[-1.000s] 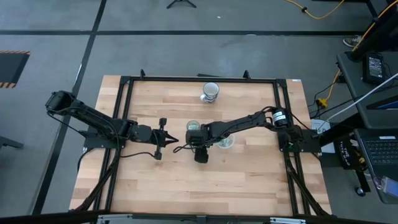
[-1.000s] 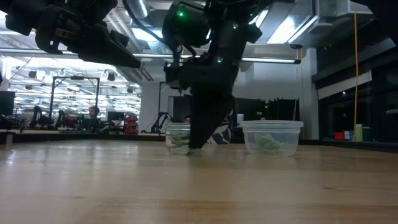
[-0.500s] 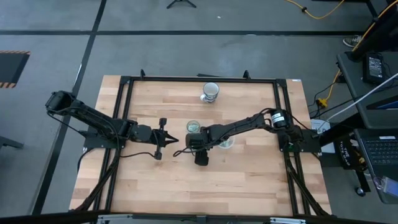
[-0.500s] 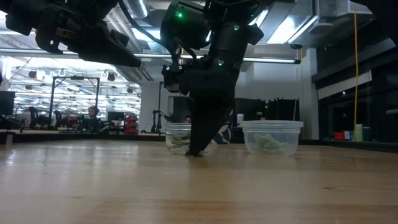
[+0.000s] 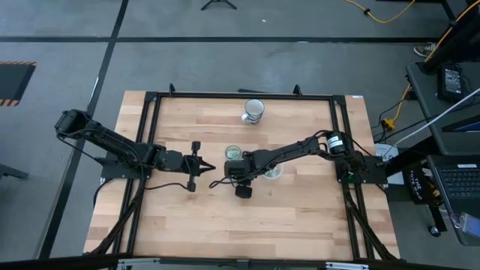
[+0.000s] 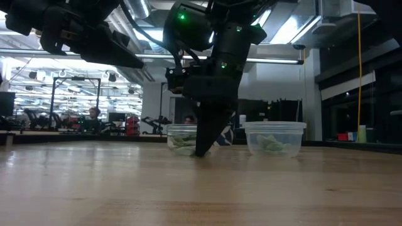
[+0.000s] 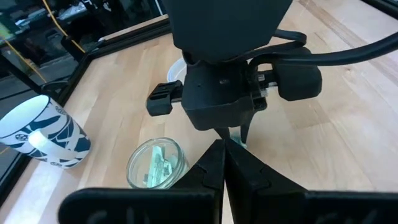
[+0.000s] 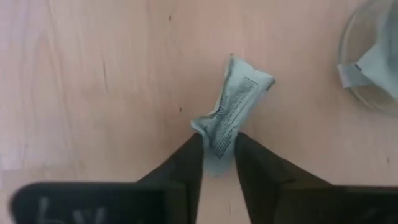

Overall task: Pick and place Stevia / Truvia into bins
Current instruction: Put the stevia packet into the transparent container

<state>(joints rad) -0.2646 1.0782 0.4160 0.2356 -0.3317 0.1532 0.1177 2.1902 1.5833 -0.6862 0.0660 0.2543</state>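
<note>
A light green Stevia packet (image 8: 239, 99) lies crumpled on the wood table, close to the narrow clear glass bin (image 5: 233, 153). My right gripper (image 8: 219, 138) stands over it, pointing down with fingertips at the table (image 6: 202, 150), and is closing on the packet. The glass bin holds packets (image 7: 155, 165), and so does the wider white plastic bin (image 6: 274, 138). My left gripper (image 5: 208, 167) hovers shut just left of the right gripper, holding nothing. My right gripper has the packet's near end (image 8: 222, 124) between its two fingers, coming from above and pointing steeply down. The paper is bunched and creased where the fingers are closing on it. The rest of the packet lies on the table, reaching away from the fingertips.
A white cup with blue bands (image 5: 253, 111) stands toward the table's far edge. A black frame (image 5: 150, 135) runs round the working area. Bare wood stretches toward the near edge (image 5: 247, 225).
My right gripper has partly closed its fingers around the packet at the table top, staying in place. The left arm has kept still.
</note>
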